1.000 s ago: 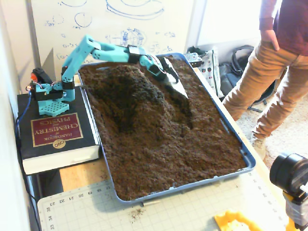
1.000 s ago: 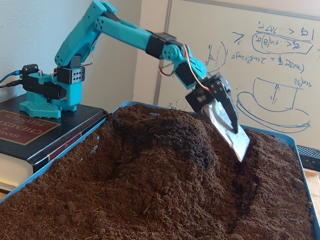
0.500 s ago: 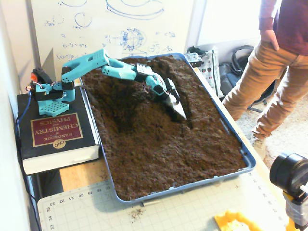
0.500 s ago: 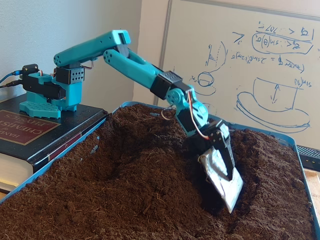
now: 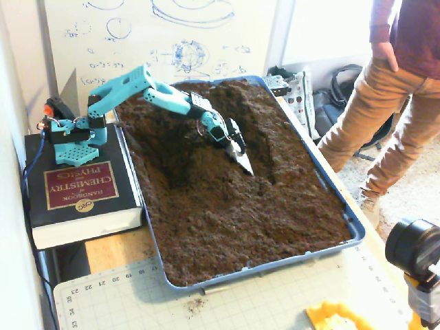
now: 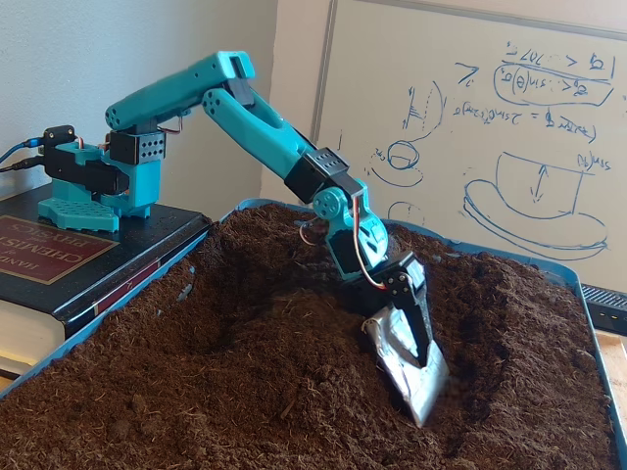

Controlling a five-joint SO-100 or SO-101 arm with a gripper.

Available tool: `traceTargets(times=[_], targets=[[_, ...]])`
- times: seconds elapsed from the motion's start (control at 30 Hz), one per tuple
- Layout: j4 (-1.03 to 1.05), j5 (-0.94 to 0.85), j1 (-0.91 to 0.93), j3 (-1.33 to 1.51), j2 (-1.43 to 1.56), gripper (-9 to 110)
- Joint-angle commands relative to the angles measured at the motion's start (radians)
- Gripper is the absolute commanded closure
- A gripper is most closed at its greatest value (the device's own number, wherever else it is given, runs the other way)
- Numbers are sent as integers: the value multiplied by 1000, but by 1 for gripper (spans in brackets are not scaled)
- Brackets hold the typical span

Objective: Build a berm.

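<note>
The end effector (image 6: 416, 377) carried a silvery scoop blade, its tip dug into the soil on the slope of the berm (image 6: 284, 294); whether its 2 fingers were apart or together could not be told. In both fixed views the berm filled the middle of the blue tray (image 5: 330, 199), running lengthwise across the arm's reach. Its crest lay on the base side of the blade, so soil likely needed pulling that way.

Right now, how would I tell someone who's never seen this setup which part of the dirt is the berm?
Find the blue tray full of brown soil beside the chemistry book. The berm is the long raised ridge down the tray's middle, where the teal arm's gripper with its metal blade digs in. Unlike the flat soil around it, it has sloping sides.
</note>
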Motion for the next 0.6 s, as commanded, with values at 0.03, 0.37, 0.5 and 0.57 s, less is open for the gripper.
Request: traceTargets(times=[0.03,0.37,0.5,0.57], targets=[[0,5,-14,112,166,101],[0,5,-14,160,202,101],[3,5,-14,170,250,101],[18,5,-14,202,293,101]])
